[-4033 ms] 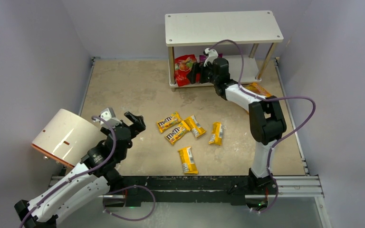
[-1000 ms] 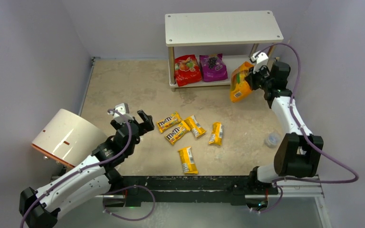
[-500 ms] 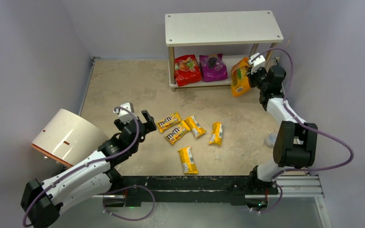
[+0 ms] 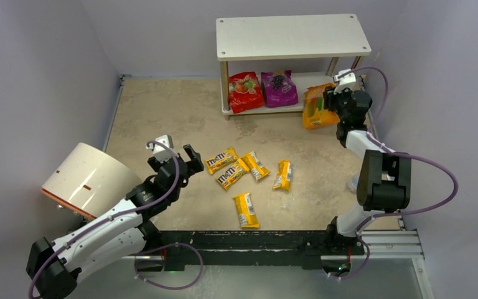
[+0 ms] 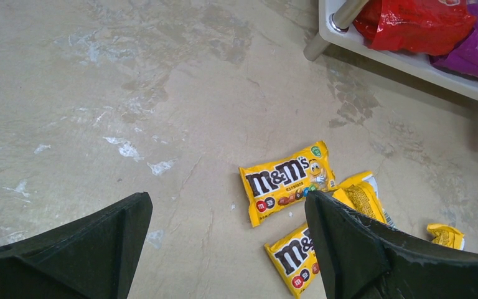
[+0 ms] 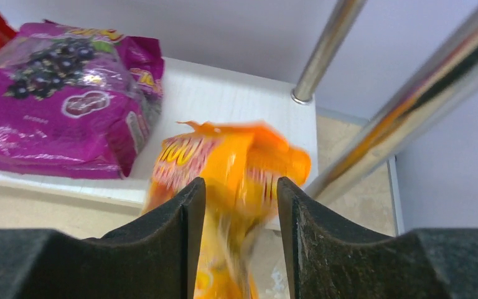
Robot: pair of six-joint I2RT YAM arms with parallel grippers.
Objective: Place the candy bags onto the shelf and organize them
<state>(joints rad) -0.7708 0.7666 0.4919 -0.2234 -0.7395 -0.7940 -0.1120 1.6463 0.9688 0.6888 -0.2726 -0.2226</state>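
The right arm stretches back along the right wall, its claw (image 4: 328,101) parted around a blurred orange pouch (image 4: 314,107). The pouch tips against the front edge of the shelf's (image 4: 292,36) lower tier, right of the purple pouch (image 4: 279,88) and red pouch (image 4: 245,91) lying there. The left arm reaches low, its claw (image 4: 177,161) spread wide above the beige surface (image 4: 162,106), just left of five scattered M&M's packets (image 4: 221,160); a white cylinder (image 4: 87,177) crowds its left flank, grey walls close three sides, and open surface separates packets from shelf.
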